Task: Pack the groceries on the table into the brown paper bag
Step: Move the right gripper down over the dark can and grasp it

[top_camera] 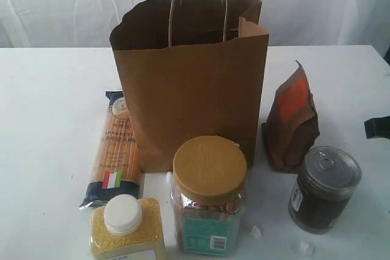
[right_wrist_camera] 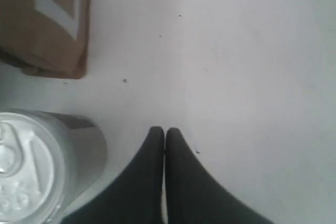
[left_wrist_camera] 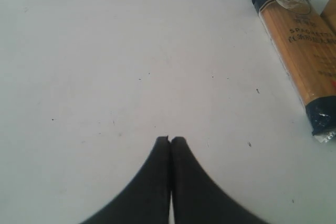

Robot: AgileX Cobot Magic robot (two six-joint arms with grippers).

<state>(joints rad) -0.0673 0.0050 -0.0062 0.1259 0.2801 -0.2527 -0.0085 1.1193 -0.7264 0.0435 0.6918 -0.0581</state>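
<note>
Two tools pressed together, empty: left tool (left_wrist_camera: 170, 139), right tool (right_wrist_camera: 165, 129); only exterior view shows jar (top_camera: 209, 196), bottle (top_camera: 126, 226).

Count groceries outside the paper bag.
5: spaghetti packet left of the paper bag, grain bottle front-left, yellow-lidded jar front-centre, tin can front-right, brown pouch right. Others may hide behind it.
</note>
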